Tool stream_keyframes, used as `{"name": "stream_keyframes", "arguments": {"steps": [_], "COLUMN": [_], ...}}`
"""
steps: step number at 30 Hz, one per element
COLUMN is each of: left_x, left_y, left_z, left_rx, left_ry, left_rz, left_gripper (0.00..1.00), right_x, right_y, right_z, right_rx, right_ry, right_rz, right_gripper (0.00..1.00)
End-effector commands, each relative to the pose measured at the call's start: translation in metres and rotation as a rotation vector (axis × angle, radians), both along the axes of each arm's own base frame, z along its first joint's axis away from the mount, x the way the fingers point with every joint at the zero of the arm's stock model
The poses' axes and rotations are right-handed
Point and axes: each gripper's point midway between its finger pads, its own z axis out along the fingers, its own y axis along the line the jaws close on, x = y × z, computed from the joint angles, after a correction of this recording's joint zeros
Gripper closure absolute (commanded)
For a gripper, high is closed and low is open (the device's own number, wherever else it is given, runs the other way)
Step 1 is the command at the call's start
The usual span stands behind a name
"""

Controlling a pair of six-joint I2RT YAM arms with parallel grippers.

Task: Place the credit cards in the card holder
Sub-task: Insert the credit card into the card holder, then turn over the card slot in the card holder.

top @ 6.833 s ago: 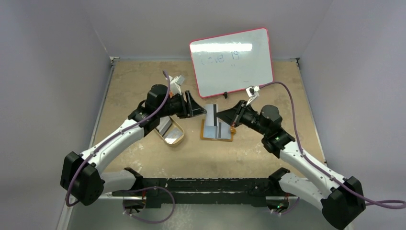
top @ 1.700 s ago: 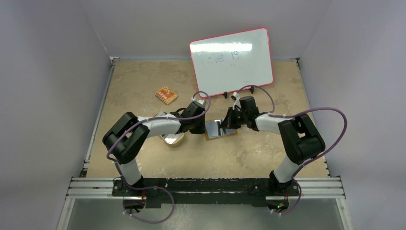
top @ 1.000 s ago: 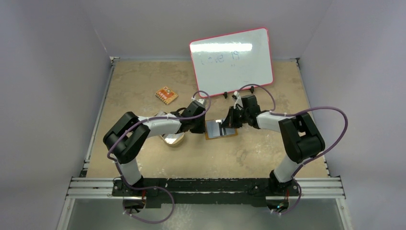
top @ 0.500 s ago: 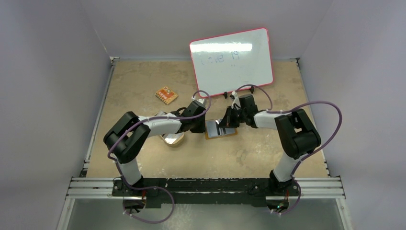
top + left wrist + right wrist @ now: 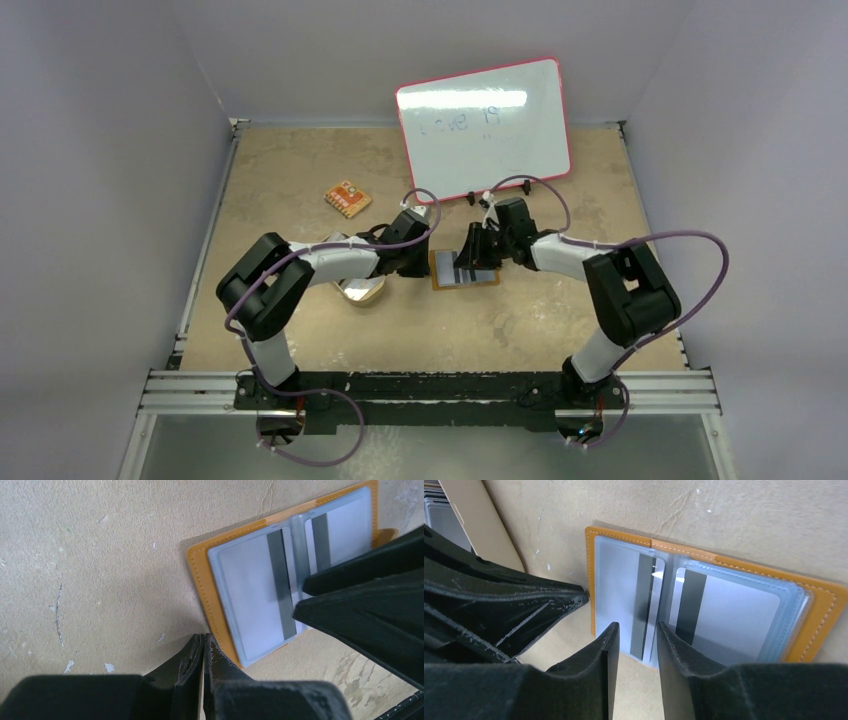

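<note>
The sandy brown table (image 5: pixel 520 330) holds an open orange leather card holder (image 5: pixel 436 270) mid-frame, a tan oval dish (image 5: pixel 372 292) to its left, and an orange patterned square (image 5: pixel 347 198) upper left.

Open holder (image 5: pixel 464 270) hemmed in by left tool (image 5: pixel 204 646), pinched shut at one edge, and right tool (image 5: pixel 636 629), parted over its fold, dish (image 5: pixel 358 288) near behind the left tool, whiteboard (image 5: pixel 483 128) walling the far side, orange piece (image 5: pixel 347 198) well apart, bare counter (image 5: pixel 450 330) free on the near side

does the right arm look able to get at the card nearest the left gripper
Likely yes: the right gripper is open and lined up astride that card, nothing between them.
</note>
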Motion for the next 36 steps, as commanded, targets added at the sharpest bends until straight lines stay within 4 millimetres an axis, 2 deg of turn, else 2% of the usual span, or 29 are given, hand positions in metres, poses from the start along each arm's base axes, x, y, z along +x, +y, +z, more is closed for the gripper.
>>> {"name": "stream_keyframes", "arguments": {"steps": [1, 6, 12, 16, 21, 36], "left_x": [-0.003, -0.004, -0.006, -0.006, -0.006, -0.006], "left_y": [0.011, 0.012, 0.013, 0.013, 0.014, 0.012], "left_z": [-0.017, -0.02, -0.019, -0.019, -0.019, -0.019], "left_rx": [0.066, 0.065, 0.064, 0.064, 0.063, 0.056], "left_ry": [0.015, 0.021, 0.02, 0.02, 0.02, 0.022], "left_rz": [0.002, 0.004, 0.005, 0.004, 0.006, 0.007], "left_gripper": [0.97, 0.97, 0.97, 0.97, 0.97, 0.97], "right_x": [0.001, 0.007, 0.008, 0.008, 0.011, 0.009], "right_y": [-0.023, -0.036, -0.05, -0.055, -0.061, -0.06], "right_z": [0.013, 0.02, 0.014, 0.009, 0.011, 0.007], "right_rx": [-0.112, -0.167, -0.22, -0.246, -0.266, -0.265], "right_ry": [-0.044, -0.082, -0.082, -0.08, -0.092, -0.086], "right_rz": [-0.056, -0.1, -0.141, -0.16, -0.181, -0.176], "right_gripper": [0.61, 0.54, 0.48, 0.41, 0.4, 0.36]}}
